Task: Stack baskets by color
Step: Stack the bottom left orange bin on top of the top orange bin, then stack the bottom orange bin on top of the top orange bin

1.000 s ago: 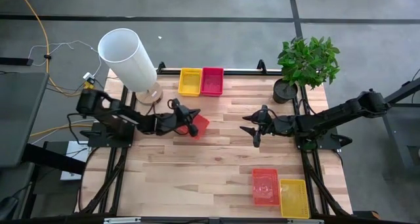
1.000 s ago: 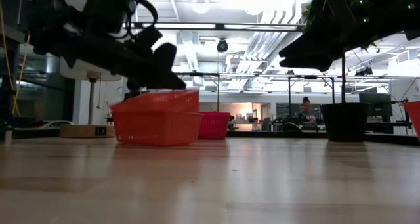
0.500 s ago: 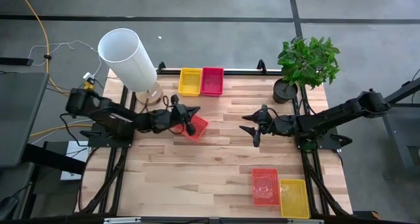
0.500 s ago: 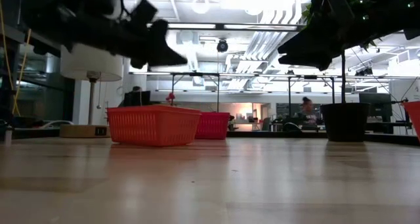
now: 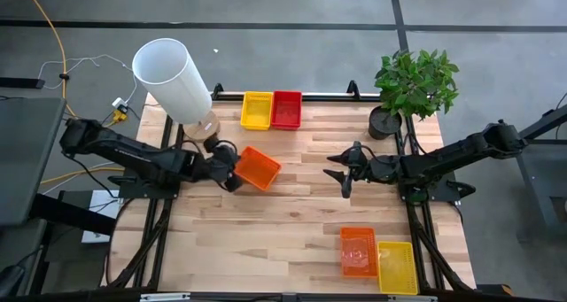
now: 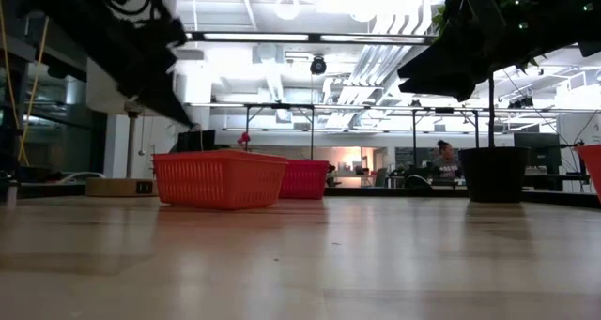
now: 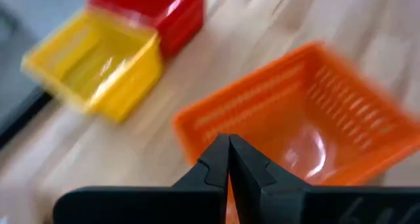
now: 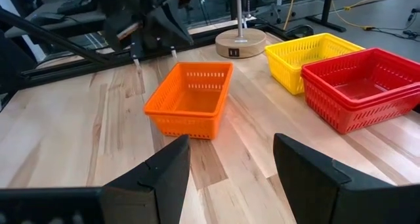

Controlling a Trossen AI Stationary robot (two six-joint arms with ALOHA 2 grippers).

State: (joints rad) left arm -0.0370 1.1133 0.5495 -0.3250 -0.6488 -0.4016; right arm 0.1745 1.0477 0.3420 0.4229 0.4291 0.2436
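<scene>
An orange basket stands flat on its bottom, open side up, left of the table's middle; it also shows in the right wrist view as the orange basket. My left gripper is shut and hovers just off the basket's left side, raised above it and touching nothing. A yellow basket and a red basket sit side by side at the far edge. Another orange basket and a yellow one sit at the near right. My right gripper waits open right of the middle.
A tall white cylinder on a round wooden base stands at the far left corner, close behind my left arm. A potted plant stands at the far right. Bare wood lies between the two grippers and along the near left.
My left gripper has drawn back toward the table's left edge and away from the orange basket, tipping as it went. The basket, tilted with one side raised a second ago, now lies flat on the table, open side up.
</scene>
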